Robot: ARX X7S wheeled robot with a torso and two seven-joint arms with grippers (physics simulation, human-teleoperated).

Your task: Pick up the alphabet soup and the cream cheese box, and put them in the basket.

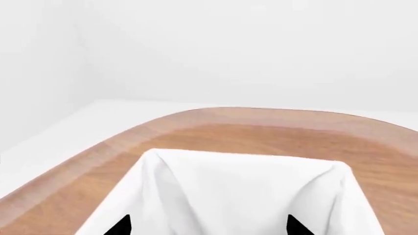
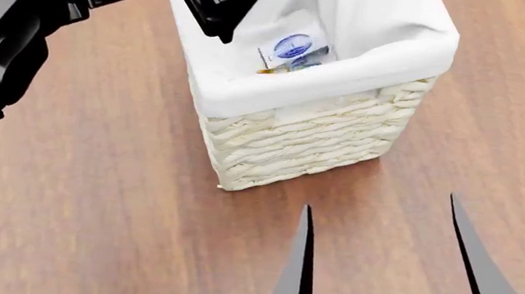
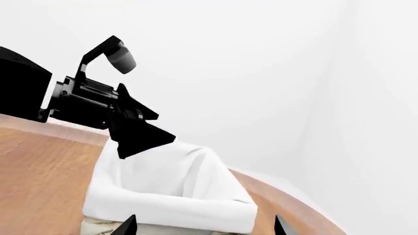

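The basket is standing upright on the wooden counter, and its white cloth liner is folding over the rim. Inside it, in the head view, the cream cheese box is lying against the liner, showing its blue oval mark, and just beside it a small blue and orange part is showing, which is probably the alphabet soup, though most of it is hidden. So I am judging that both things are already sitting in the basket. The left pincer is hanging over the left side of the basket; whether its jaws are apart or together I cannot tell, because they are reading as one dark shape. The right pincer is waiting near the front of the basket with its jaws apart and nothing between them. The box is looking light and thin, of soft card, so it is better taken across its flat faces with little force. The can is looking stiff and smooth, perhaps slippery, so gripping it around the middle of its side seems best.
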